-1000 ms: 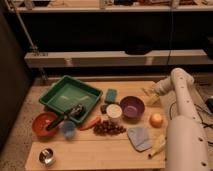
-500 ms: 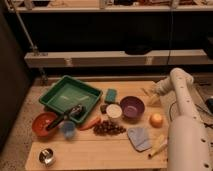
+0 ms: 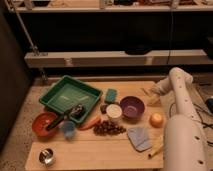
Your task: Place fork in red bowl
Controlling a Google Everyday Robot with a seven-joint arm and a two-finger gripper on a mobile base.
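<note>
Jaw opening cannot be told. The gripper hangs low over the far right part of the table, beyond the purple bowl. The fork lies just beside it on the wood; whether they touch is unclear. The red bowl sits well apart at the table's left side, in front of the green tray, with a black-handled tool resting across its rim.

green tray, purple bowl, orange
</note>
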